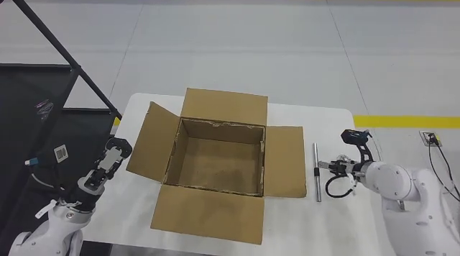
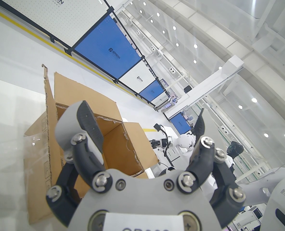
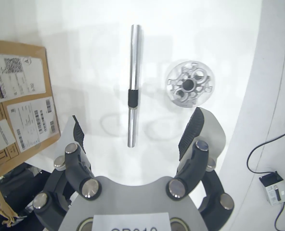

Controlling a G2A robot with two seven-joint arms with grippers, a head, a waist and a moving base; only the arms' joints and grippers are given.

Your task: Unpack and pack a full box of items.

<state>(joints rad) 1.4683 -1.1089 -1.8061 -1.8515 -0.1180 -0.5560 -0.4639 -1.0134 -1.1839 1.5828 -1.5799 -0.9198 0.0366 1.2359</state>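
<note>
the box sits open mid-table, its inside bare as far as the top view shows, so i judge packing comes next. a metal rod lies on the table between the box's right flap and the right edge, long axis running from near edge to far edge, parallel to the box side. the right end effector hangs just above it, wide open and holding nothing, with the rod running down the middle of the gap, so the fingers would close across it. a metal disc lies just beside the rod, toward the right edge. the left end effector, also open and empty, is by the box's left flap, well apart from both; the right arm is nearer.
</note>
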